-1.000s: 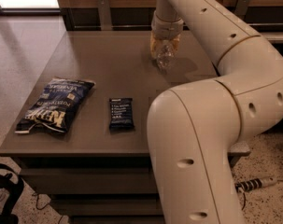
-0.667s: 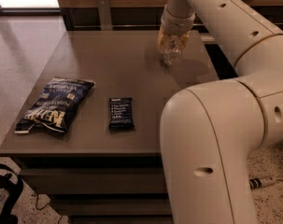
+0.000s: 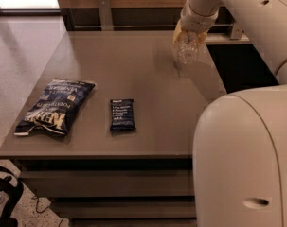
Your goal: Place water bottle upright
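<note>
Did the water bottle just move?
Yes: the water bottle, held in the gripper above the table's far right, shifted right, away from the snack bar.

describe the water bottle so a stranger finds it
On the grey table, go to the far right edge under the white arm. The water bottle sits in the tool there: clear plastic, unlike the flat dark chip bag and snack bar.

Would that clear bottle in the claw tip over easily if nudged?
Not while the claw holds it. The water bottle, held in the claw over the far right of the table, looks see-through, so likely near empty and light. It is tall over a narrow base, so a nudge could tip it once set down, and its round body might then roll.
</note>
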### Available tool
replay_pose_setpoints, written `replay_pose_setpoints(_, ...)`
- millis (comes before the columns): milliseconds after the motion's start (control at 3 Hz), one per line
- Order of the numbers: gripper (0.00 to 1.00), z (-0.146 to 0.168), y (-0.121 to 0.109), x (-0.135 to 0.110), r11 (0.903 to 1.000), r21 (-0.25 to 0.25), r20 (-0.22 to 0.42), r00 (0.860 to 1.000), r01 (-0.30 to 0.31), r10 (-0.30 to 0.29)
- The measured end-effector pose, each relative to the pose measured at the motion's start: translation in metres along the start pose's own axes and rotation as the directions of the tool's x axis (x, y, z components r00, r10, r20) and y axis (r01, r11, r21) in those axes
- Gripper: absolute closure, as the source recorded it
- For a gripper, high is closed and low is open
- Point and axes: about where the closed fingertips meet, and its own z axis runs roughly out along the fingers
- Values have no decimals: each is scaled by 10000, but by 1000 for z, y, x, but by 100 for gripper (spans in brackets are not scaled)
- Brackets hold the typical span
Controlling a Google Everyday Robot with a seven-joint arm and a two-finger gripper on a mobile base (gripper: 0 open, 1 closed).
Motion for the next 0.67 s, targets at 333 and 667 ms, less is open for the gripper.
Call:
replay_pose_setpoints(333,100,-13,-11,0,9988,-458,579,9983,142,-116)
replay_pose_setpoints(667,100,-23,-19,-1,9912,-1220,1265,9913,513,-357)
